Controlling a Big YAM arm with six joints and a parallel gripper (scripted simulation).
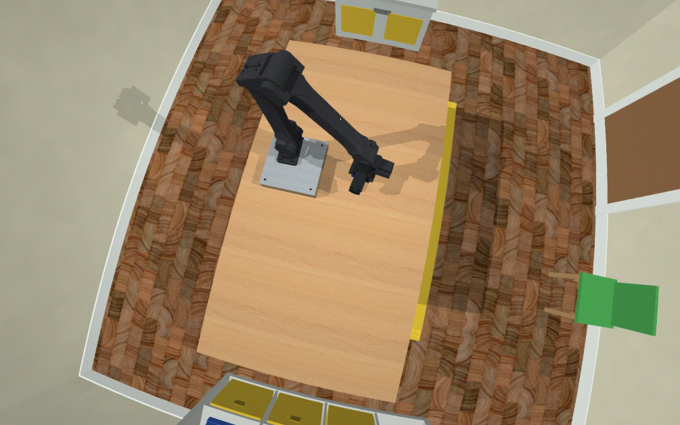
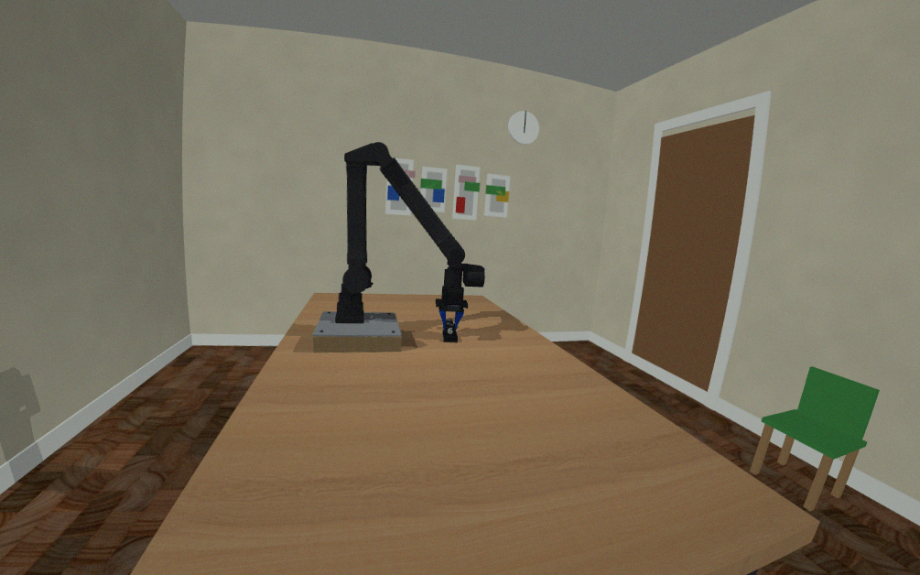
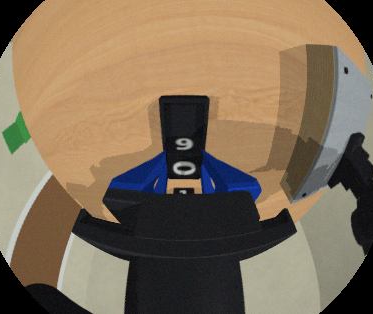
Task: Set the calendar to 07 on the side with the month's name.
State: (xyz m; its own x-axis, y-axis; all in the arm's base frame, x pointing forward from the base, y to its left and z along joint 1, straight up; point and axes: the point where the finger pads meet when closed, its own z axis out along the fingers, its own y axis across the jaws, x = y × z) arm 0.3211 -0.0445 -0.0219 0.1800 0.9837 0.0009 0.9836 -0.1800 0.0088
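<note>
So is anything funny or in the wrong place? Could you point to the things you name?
One thing: the black block with the 1 [image 3: 183, 192] sits apart, with wood showing between it and the black piece with the 0 [image 3: 184, 168]. The calendar's blocks should be together. I see nothing spilled or broken.

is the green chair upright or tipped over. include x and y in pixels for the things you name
Upright: the exterior view shows the chair [image 1: 595, 299] [image 2: 813, 431] [image 3: 14, 135] with its legs down and backrest up.

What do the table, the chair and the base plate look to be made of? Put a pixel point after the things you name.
Table [image 1: 310, 275] [image 2: 449, 443]: likely wood, satin; pale grain streaks.
Chair [image 1: 595, 300] [image 2: 838, 404]: matt green seat and back, perhaps painted wood or plastic; legs wood-brown.
Base plate [image 1: 289, 179] [image 2: 334, 327] [image 3: 349, 105]: probably metal, dull grey.
</note>
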